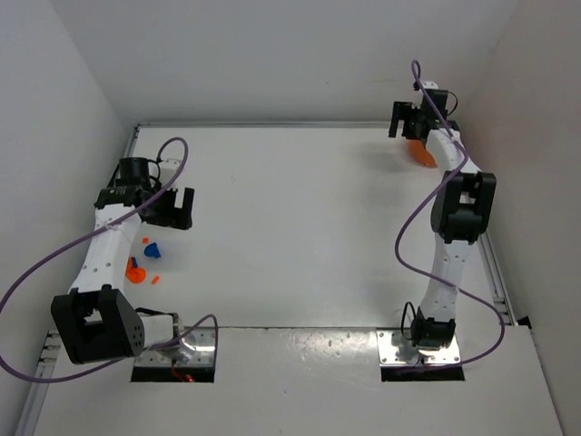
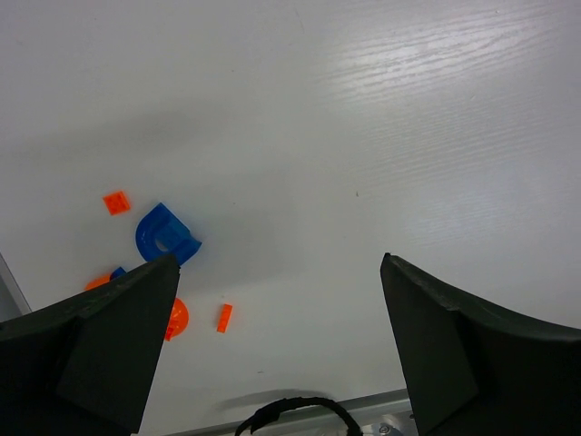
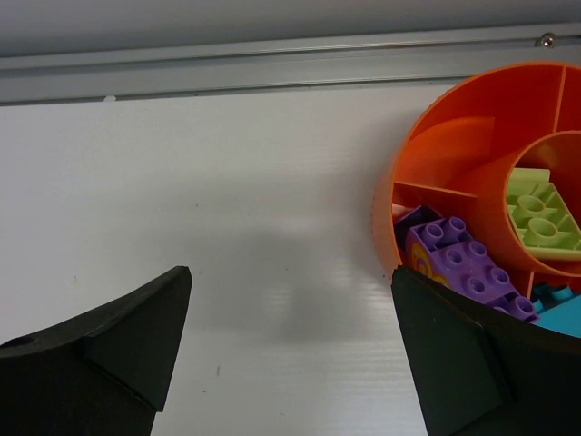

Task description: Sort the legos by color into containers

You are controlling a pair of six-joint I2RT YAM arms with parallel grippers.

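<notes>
Shifting released left tool (image 2: 279, 263) leftward toward the blue brick (image 2: 163, 238), leaving released right tool (image 3: 290, 272) left of tub (image 3: 408, 154).

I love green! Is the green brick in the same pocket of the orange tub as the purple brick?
No, in the orange tub the green brick lies in the middle pocket, the purple brick in an outer one.

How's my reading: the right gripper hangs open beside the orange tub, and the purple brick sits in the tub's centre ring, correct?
Not quite. The right gripper hangs open beside the orange tub, but the purple brick sits in the tub's outer ring; the centre ring holds a light green brick. The right wrist view shows it.
</notes>
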